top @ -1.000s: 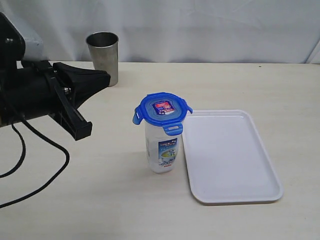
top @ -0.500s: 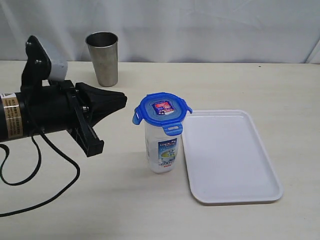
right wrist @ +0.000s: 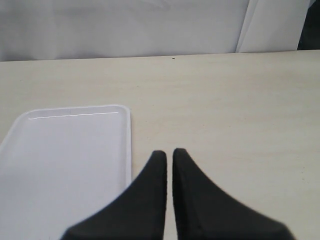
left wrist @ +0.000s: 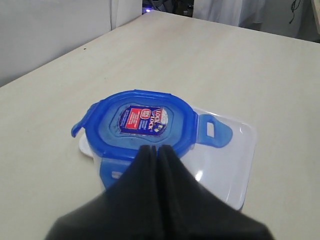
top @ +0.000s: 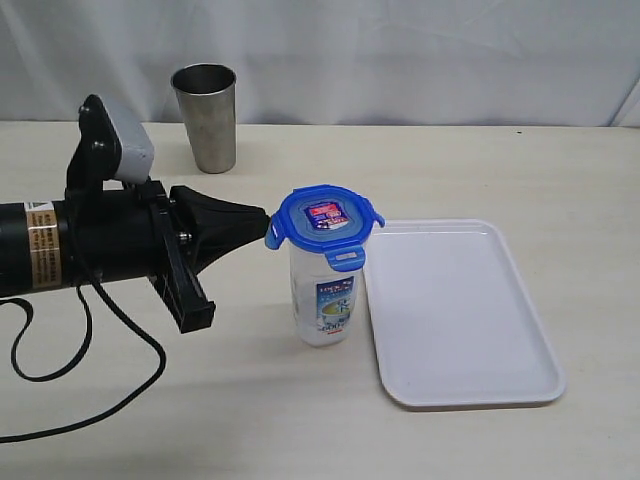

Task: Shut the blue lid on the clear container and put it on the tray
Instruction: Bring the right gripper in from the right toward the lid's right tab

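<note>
Flaps (top: 345, 258) stick out on the blue lid (top: 326, 218) atop the clear container (top: 326, 305). The left end effector (top: 266, 213), pinched shut and empty, is at its rim. Not on the tray (top: 460, 330) yet.

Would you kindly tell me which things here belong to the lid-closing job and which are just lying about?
Belonging to the job: blue lid, clear container, tray.
Just lying about: steel cup.

Pale beige tabletop (top: 450, 160) before a creased white cloth backdrop (top: 420, 50), soft even light.
</note>
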You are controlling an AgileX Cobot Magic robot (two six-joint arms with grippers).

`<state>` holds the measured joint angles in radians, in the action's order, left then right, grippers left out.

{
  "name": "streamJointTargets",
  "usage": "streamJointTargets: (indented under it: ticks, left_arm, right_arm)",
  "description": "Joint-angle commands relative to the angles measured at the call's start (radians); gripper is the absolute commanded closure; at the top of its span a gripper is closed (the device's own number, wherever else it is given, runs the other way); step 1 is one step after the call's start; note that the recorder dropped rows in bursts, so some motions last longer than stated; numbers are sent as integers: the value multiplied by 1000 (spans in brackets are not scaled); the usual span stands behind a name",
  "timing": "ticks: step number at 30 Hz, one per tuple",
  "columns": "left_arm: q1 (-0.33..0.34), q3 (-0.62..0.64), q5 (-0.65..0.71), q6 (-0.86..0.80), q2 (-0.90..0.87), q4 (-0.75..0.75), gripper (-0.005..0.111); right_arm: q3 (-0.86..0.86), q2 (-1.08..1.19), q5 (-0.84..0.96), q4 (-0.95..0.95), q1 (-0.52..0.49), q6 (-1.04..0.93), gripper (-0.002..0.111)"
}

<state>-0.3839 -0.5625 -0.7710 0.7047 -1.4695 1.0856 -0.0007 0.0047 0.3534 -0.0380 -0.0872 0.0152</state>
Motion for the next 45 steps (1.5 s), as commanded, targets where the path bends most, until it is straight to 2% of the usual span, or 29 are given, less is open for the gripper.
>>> streamJointTargets:
  ticks: [1, 6, 8, 10, 16, 19, 23, 27, 31, 34, 37, 41, 43, 45]
  left_arm:
    - [0, 4, -5, -16, -3, -5, 107]
    - [0, 4, 14, -55, -20, -15, 107]
    - [0, 4, 13, -76, -43, -25, 107]
    - [0, 4, 13, -94, -59, -30, 107]
    - [0, 4, 11, -144, -81, -82, 107]
    - [0, 4, 11, -156, -81, -93, 107]
    - [0, 4, 11, -157, -81, -105, 107]
    - [0, 4, 15, -157, -81, -105, 107]
    - [0, 4, 19, -157, -81, -105, 107]
    - [0, 4, 25, -157, -81, -103, 107]
    - [0, 4, 30, -157, -81, -101, 107]
    - [0, 4, 32, -157, -81, -96, 107]
    - [0, 4, 32, -157, -81, -94, 107]
    - [0, 4, 32, -157, -81, -92, 107]
  right_arm:
    - [1, -5, -204, -29, -3, -48, 104]
    - [1, -5, -519, 185, -3, 53, 104]
    - [1, -5, -575, 294, -3, 113, 104]
    - [1, -5, -605, 317, -3, 113, 104]
    - [-73, 17, -600, 283, -3, 209, 104]
    - [-201, 101, -512, 229, -3, 237, 104]
    - [-391, 278, -292, 170, 8, 251, 104]
    - [-519, 453, -148, 256, 127, 46, 104]
    - [-622, 653, -75, 432, 324, -257, 104]
    - [-719, 799, 22, 445, 406, -347, 104]
    - [-806, 934, 70, 441, 410, -380, 104]
    - [-909, 1108, 138, 485, 352, -463, 104]
    - [-944, 1183, 187, 618, 300, -602, 104]
    - [-970, 1260, 269, 883, 231, -868, 104]
